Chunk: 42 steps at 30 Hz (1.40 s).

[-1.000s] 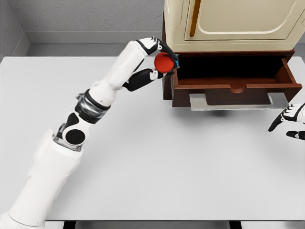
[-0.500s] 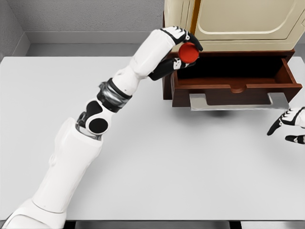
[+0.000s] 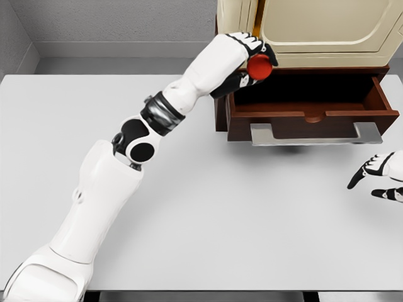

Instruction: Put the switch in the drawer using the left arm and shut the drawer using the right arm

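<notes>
My left hand (image 3: 254, 60) is shut on the switch (image 3: 259, 66), a round red object, and holds it above the left end of the open drawer (image 3: 308, 100). That drawer is dark brown wood with a grey metal handle (image 3: 315, 134) along its front, and it sticks out from a cream-and-brown cabinet (image 3: 308, 31). Its inside is dark and looks empty. My right hand (image 3: 376, 175) hovers over the table at the right edge, below and right of the handle, fingers spread and holding nothing.
The white table (image 3: 220, 214) spreads out in front of the cabinet. A grey wall runs behind it. My left arm (image 3: 145, 145) stretches diagonally across the left half of the table.
My left hand has carried the switch up and to the right, from beside the drawer's left corner to over its inside. The right hand drifted slightly down and left.
</notes>
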Available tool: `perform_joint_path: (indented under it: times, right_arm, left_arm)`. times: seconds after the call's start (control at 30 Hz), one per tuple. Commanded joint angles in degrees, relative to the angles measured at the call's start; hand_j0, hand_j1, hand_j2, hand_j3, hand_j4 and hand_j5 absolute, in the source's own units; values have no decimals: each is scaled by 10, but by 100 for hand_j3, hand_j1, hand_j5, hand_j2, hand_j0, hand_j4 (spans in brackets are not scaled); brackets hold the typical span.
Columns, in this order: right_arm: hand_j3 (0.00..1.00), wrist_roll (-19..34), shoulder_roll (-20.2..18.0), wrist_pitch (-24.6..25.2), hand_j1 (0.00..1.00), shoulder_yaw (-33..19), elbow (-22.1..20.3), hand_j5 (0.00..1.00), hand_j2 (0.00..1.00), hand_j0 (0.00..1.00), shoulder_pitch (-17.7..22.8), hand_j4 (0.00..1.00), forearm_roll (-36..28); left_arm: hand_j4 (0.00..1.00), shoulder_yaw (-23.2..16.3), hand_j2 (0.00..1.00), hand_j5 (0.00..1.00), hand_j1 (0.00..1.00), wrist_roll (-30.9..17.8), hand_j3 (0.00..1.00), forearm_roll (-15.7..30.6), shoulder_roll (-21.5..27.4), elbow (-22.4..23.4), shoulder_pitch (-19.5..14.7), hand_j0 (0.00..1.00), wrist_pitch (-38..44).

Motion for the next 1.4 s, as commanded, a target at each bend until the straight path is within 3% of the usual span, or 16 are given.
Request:
perform_joint_path:
  times: [0.0,0.23,0.27,0.33,0.37,0.9,0.97,1.1,1.17,1.27,1.3,1.37]
  right_arm:
    - [61,0,0,2,61,2,0,61,61,61,0,61,-4]
    - [61,0,-1,2,61,2,-1,61,61,61,-2,61,-5]
    - [61,0,-1,2,61,2,-1,61,61,61,-2,61,-5]
    - [61,0,-1,2,61,2,0,61,61,61,-2,61,-5]
    - [61,0,-1,2,61,2,-1,61,61,61,-2,61,-5]
    - [61,0,0,2,61,2,-1,61,61,61,-4,61,-6]
    - [61,0,0,2,61,2,-1,61,61,61,-5,61,-6]
    - [59,0,-2,2,59,2,0,59,59,59,-21,59,-8]
    - [59,0,-3,2,59,2,0,59,59,59,-25,59,-8]
    - [59,0,-7,2,59,2,0,59,59,59,-35,59,-17]
    - [59,0,-8,2,59,2,-1,59,59,59,-37,59,-19]
    - [59,0,-8,2,59,2,0,59,59,59,-39,59,-19]
  left_arm:
    - [39,-7,39,39,39,0,39,1,0,15,-1,39,0]
    - [39,-12,39,39,39,1,39,-14,0,15,-6,39,0]
    - [44,-12,44,44,44,1,44,-16,0,15,-6,44,-2]
    - [72,-12,72,72,72,2,72,-16,0,14,-8,72,-4]
    - [75,-12,75,75,75,2,75,-16,0,14,-8,75,-4]
    - [77,-16,77,77,77,2,77,-15,0,9,-10,77,-22]
    - [78,-16,78,78,78,2,78,-14,0,-10,-9,78,-62]
    - [97,-15,97,97,97,2,97,-10,0,-100,9,97,-63]
    - [100,-2,100,100,100,5,100,3,53,-148,25,100,-63]
    - [100,91,100,100,100,6,100,93,147,-162,41,100,-63]
    - [100,134,100,100,100,6,100,119,176,-162,61,100,-63]
    - [100,180,100,100,100,6,100,164,258,-178,118,100,-63]
